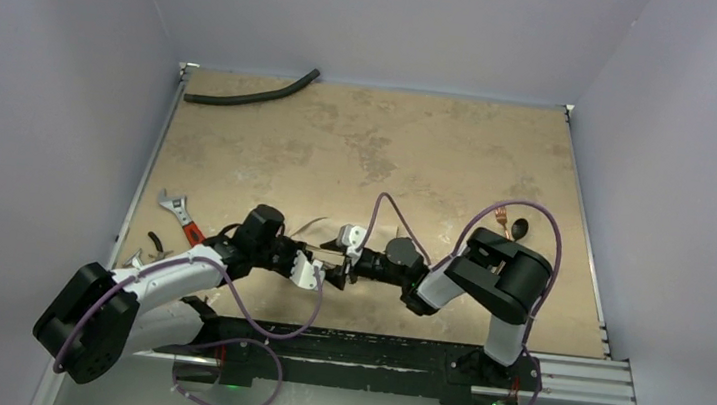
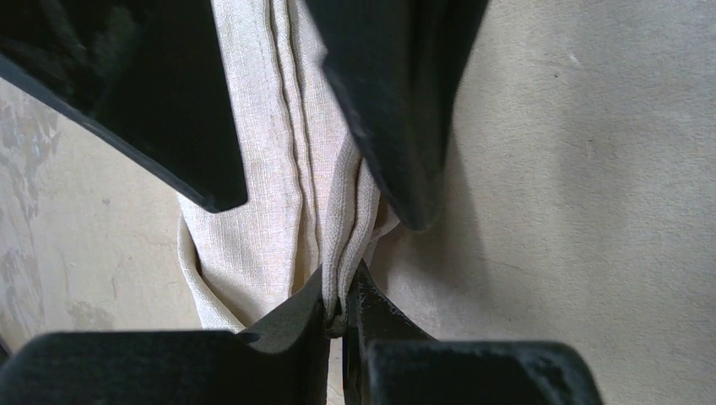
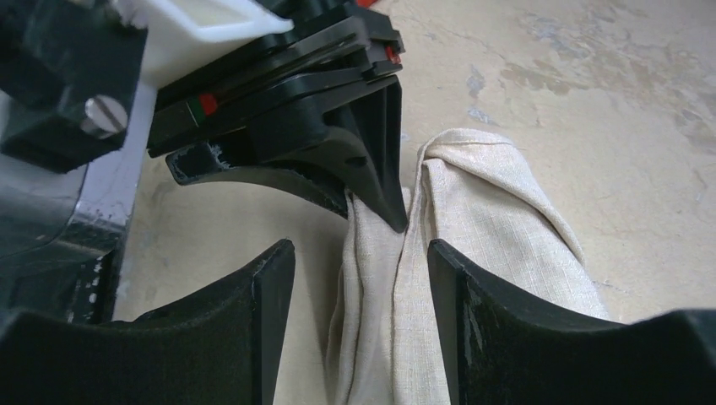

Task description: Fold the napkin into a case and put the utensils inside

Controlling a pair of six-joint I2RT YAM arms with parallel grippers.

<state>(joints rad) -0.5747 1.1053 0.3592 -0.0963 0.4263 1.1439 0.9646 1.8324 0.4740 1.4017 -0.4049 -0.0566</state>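
The napkin [image 2: 253, 211] is bunched into long folds on the tabletop. My left gripper [image 2: 342, 314] is shut on a folded edge of it, and it also shows in the top view [image 1: 323, 269]. My right gripper [image 3: 359, 257] is open and straddles the napkin [image 3: 473, 219] without gripping it, tip to tip with the left gripper; in the top view [image 1: 344, 259] both meet at the table's near middle and hide most of the cloth. The copper fork [image 1: 504, 219] and the dark-bowled spoon [image 1: 521, 227] lie together behind the right arm. No finished case shows.
A black curved hose [image 1: 250, 98] lies at the far left corner. A red-handled silver wrench [image 1: 176, 207] and dark pliers [image 1: 192, 234] lie by the left edge near the left arm. Purple cables loop over both arms.
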